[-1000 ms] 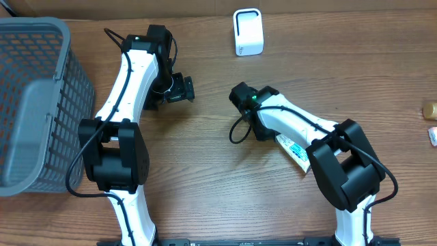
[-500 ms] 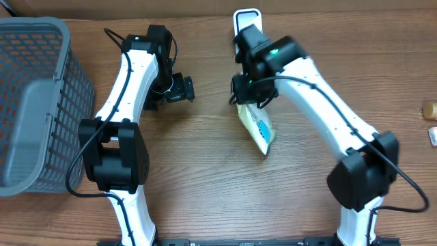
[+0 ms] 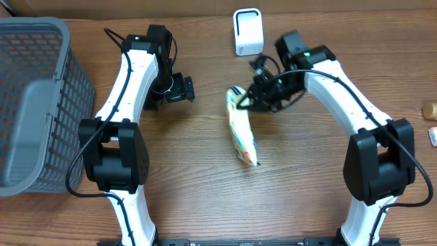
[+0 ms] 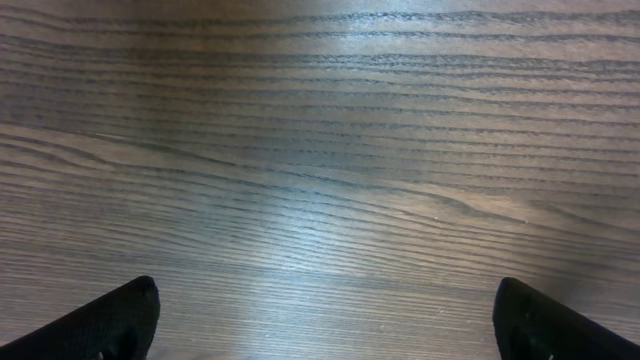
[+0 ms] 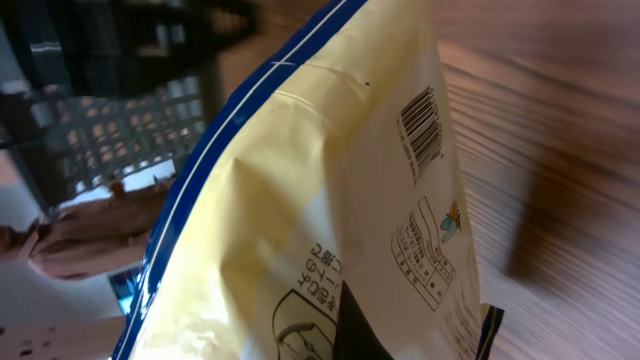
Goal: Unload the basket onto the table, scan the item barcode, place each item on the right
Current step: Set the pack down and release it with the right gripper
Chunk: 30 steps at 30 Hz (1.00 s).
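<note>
Right arm: the right fingers (image 3: 244, 102) are clenched on the top edge of the bag (image 3: 243, 133), a yellow pouch with a blue border. The grip point lies in the middle of the surface (image 3: 205, 198), in front of the white scanner (image 3: 247, 32) and near it, not touching. From the grip the bag runs toward the near edge of the surface. Whether its lower end rests on the wood cannot be told.

Right wrist view: the bag (image 5: 300, 200) fills most of the frame. The barcode (image 5: 422, 133) is printed on the face turned to this camera, near the upper right of the pouch, with a block of small print below it. One dark finger (image 5: 355, 335) overlaps the bag at the bottom of the frame.

Left arm: the left fingers (image 3: 181, 89) are released and spread wide, holding nothing, to the left of the bag and apart from it. In the left wrist view only the two fingertips (image 4: 120, 320) show in the bottom corners, with bare wood between them.

A grey mesh basket (image 3: 27, 34) stands at the left edge of the surface.
</note>
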### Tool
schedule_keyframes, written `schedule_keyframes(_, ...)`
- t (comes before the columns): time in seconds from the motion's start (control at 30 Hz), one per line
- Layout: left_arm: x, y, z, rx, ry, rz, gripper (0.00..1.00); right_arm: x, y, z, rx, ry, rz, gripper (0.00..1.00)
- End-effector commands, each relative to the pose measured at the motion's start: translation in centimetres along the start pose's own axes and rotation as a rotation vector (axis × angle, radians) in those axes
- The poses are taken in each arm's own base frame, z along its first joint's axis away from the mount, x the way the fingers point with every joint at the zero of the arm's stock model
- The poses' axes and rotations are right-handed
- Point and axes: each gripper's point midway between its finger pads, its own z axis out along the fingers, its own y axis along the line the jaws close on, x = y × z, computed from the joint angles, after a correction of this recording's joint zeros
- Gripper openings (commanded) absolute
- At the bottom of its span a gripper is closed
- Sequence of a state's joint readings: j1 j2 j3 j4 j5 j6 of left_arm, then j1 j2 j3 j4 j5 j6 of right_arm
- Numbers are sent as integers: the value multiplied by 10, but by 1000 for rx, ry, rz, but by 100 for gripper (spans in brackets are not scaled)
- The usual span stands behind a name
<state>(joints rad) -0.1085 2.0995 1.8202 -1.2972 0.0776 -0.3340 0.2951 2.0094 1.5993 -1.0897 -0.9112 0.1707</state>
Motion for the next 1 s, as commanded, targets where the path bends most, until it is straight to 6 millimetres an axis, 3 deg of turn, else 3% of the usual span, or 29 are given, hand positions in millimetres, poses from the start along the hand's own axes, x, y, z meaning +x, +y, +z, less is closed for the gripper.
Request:
schedule_keyframes(0.0,-4,3,-1,3,-6,1,98,-4,-34,-16,120,-53,57,4)
schedule_keyframes(0.03,-4,3,-1,3,-6,1,98,-7,-55,-23,226,-79,108,7)
schedule_keyframes(0.07,-4,3,-1,3,-6,1,98,-8,-81,-35,354,-108,147,16)
schedule_keyframes(0.13,-4,3,-1,3,-6,1,98,-7,-104,-50,462,-129,181,35)
schedule_keyframes(0.27,-4,3,-1,3,-6,1,98,-3,-137,-78,614,-157,241,38)
schedule_keyframes(0.37,-4,3,-1,3,-6,1,98,0,-154,-96,700,-170,276,33)
schedule_keyframes(0.47,-4,3,-1,3,-6,1,98,3,-163,-107,718,-177,306,11)
schedule_keyframes(0.53,-4,3,-1,3,-6,1,98,7,-163,-111,714,-167,326,11)
schedule_keyframes(0.63,-5,3,-1,3,-7,1,98,13,-159,-115,717,-141,330,40)
schedule_keyframes(0.73,-5,3,-1,3,-7,1,98,18,-152,-120,723,-121,339,48)
schedule_keyframes(0.83,-5,3,-1,3,-7,1,98,26,-150,-121,725,-93,359,78)
schedule_keyframes(0.97,-6,3,-1,5,-11,1,98,26,-146,-116,689,-101,402,97)
